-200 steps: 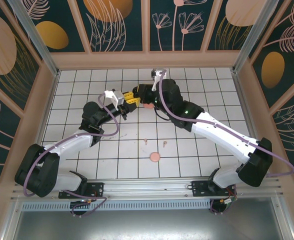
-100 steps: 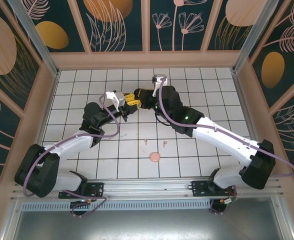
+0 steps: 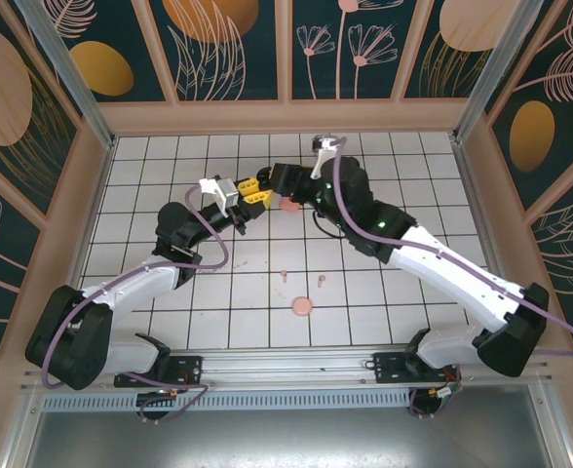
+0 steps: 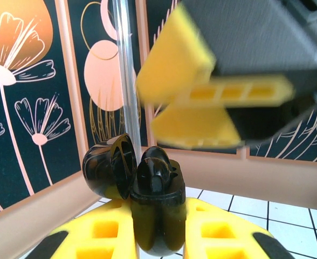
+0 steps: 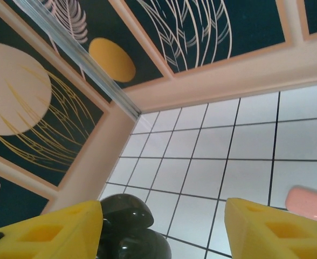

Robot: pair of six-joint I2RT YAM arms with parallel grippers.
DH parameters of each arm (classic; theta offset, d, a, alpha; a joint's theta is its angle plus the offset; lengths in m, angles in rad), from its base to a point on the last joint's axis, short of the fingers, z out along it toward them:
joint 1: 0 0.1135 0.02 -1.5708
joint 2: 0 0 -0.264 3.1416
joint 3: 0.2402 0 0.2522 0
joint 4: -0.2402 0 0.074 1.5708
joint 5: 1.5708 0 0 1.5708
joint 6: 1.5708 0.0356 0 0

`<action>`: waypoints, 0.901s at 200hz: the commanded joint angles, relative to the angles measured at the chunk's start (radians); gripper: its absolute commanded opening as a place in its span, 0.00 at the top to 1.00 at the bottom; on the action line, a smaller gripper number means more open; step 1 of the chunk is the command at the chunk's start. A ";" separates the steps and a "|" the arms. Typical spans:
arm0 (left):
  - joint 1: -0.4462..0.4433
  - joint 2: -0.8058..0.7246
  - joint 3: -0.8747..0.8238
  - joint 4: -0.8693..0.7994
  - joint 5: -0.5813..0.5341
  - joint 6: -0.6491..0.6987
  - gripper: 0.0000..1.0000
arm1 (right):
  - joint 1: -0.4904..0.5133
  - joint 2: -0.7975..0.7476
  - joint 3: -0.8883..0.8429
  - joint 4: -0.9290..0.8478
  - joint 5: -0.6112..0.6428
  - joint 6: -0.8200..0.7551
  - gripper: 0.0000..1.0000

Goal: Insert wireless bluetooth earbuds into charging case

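My left gripper (image 3: 254, 193) (image 4: 158, 240) is shut on a black charging case (image 4: 158, 216), held upright with its lid (image 4: 107, 167) hinged open to the left. A black earbud (image 4: 154, 174) sits in the case's top. My right gripper (image 3: 274, 180) (image 5: 163, 215) is open right beside it, its blurred yellow fingers (image 4: 191, 127) hovering just above the case. The black case (image 5: 127, 232) lies against the right gripper's left finger, with a wide gap to the other one. Two tiny pink earbuds (image 3: 284, 275) (image 3: 322, 284) lie on the tiles.
A pink oval case (image 3: 289, 206) (image 5: 308, 202) lies on the tiles just right of the grippers. A round peach-pink piece (image 3: 301, 307) rests nearer the arm bases. Patterned walls (image 3: 286, 49) enclose the white tiled floor (image 3: 403, 166) on three sides.
The right arm has swung its wrist a little to the right and back, uncovering the pink oval case. The left gripper with the black case has barely moved.
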 commanded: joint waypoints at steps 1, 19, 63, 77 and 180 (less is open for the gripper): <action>-0.001 -0.024 -0.024 0.051 0.001 -0.013 1.00 | -0.033 -0.077 0.069 -0.035 -0.050 0.007 0.37; -0.001 -0.033 -0.035 0.038 0.003 -0.007 1.00 | -0.082 -0.072 0.102 -0.090 -0.113 0.007 0.37; -0.001 -0.049 -0.028 -0.088 0.067 0.052 1.00 | -0.190 0.133 0.377 -0.394 -0.324 -0.078 0.46; -0.002 -0.045 -0.016 -0.128 0.095 0.060 1.00 | -0.194 0.222 0.481 -0.486 -0.364 -0.122 0.54; -0.016 -0.033 0.016 -0.162 0.112 0.076 1.00 | -0.190 0.516 0.711 -0.763 -0.502 -0.223 0.88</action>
